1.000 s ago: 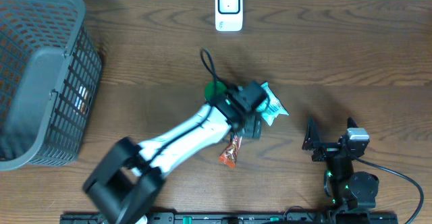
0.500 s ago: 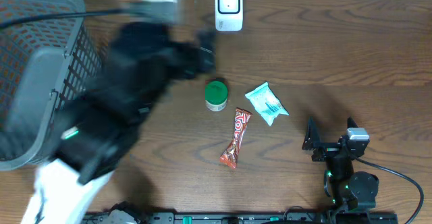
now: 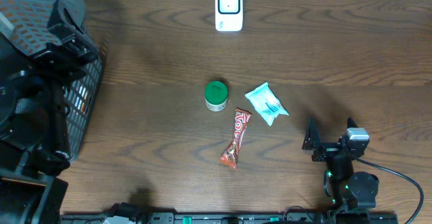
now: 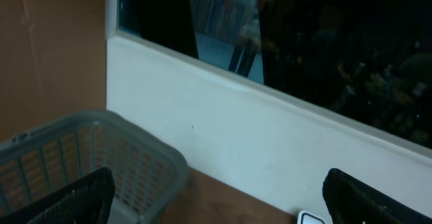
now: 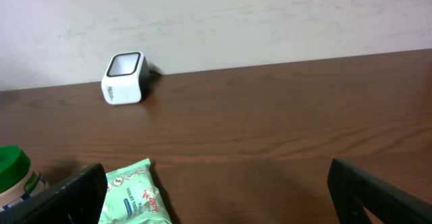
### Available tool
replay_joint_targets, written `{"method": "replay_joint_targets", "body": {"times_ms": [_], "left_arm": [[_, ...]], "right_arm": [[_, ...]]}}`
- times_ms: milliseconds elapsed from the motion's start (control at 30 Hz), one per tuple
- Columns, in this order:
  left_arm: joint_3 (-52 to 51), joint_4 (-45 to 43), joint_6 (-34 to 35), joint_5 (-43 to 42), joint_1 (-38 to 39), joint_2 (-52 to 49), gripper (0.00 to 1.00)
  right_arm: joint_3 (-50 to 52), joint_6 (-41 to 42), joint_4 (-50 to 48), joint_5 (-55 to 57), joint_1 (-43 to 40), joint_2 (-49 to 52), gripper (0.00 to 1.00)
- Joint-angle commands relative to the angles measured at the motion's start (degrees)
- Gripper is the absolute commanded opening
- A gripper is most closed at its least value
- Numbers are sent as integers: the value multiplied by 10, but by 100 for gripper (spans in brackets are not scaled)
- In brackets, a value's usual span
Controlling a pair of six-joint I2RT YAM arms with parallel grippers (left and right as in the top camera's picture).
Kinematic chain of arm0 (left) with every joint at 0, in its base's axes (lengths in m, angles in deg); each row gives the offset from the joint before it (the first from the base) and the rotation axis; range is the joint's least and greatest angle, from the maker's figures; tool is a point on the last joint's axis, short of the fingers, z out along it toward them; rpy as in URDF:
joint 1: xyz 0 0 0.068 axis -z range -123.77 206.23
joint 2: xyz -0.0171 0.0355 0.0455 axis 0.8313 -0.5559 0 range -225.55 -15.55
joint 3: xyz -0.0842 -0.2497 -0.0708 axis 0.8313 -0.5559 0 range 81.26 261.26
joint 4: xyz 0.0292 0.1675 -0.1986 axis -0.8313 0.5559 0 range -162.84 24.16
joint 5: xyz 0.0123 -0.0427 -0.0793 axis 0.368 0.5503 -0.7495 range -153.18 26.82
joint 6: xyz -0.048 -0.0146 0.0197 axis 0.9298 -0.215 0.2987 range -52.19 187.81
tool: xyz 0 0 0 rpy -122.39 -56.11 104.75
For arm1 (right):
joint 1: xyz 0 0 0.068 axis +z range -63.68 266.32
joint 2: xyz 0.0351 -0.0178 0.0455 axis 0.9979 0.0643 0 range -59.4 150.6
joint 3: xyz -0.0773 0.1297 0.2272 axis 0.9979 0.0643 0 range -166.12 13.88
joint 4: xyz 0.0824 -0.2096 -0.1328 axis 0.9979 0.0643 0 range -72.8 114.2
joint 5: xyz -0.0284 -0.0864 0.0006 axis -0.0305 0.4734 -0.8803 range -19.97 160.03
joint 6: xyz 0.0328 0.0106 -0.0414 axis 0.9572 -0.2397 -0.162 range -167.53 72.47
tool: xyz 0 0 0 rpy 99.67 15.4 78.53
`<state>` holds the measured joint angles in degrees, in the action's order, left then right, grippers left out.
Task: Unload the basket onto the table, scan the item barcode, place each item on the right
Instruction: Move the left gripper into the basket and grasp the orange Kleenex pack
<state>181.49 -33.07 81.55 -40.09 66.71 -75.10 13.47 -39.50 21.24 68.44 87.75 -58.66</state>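
Items all lie loose on the dark wood-grain tabletop [image 3: 351, 48]; neither claw holds any of them. Near the middle we note a small jar with a green cap [image 3: 216, 95], upright. Just to its right lies a pale teal-and-white soft packet [image 3: 266, 104], flat and askew. Below and between them lies a red-and-orange wrapped snack bar [image 3: 235, 138], set diagonally, its upper end near both; we cannot tell whether it touches either.

We log the white box-shaped barcode scanner [image 3: 229, 8] at the far edge, well apart from the three items. We see a grey plastic mesh basket [image 3: 86, 92] at the left edge, with the left arm [image 3: 27, 109] large and dark over it in the overhead view.

We record the left claw [image 4: 219, 200] as spread wide: its wrist view shows two black fingertips [image 4: 74, 200] at the lower corners with nothing between them. We record the right claw [image 5: 219, 193] as equally wide and empty, low near the front edge, facing packet, jar and scanner.
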Motion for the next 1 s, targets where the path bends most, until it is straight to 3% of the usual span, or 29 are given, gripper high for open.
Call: {"method": "replay_joint_targets", "body": {"times_ms": [0, 100, 300, 467, 667, 967], "left_arm": [[6, -20, -63, 10, -4, -5, 98], [6, -50, -130, 15, -5, -8, 98], [6, -106, -175, 96, -6, -24, 98], [6, -133, -219, 111, -9, -49, 98], [2, -156, -201, 110, -68, -93, 98], [1, -162, -70, 104, -222, -203, 98]], "right_arm": [[1, 0, 2, 2, 4, -2, 99], [1, 0, 2, 2, 4, -2, 99], [1, 0, 2, 2, 4, -2, 99], [1, 0, 2, 2, 4, -2, 99], [1, 0, 2, 2, 4, -2, 99], [1, 0, 2, 2, 4, -2, 99]]}}
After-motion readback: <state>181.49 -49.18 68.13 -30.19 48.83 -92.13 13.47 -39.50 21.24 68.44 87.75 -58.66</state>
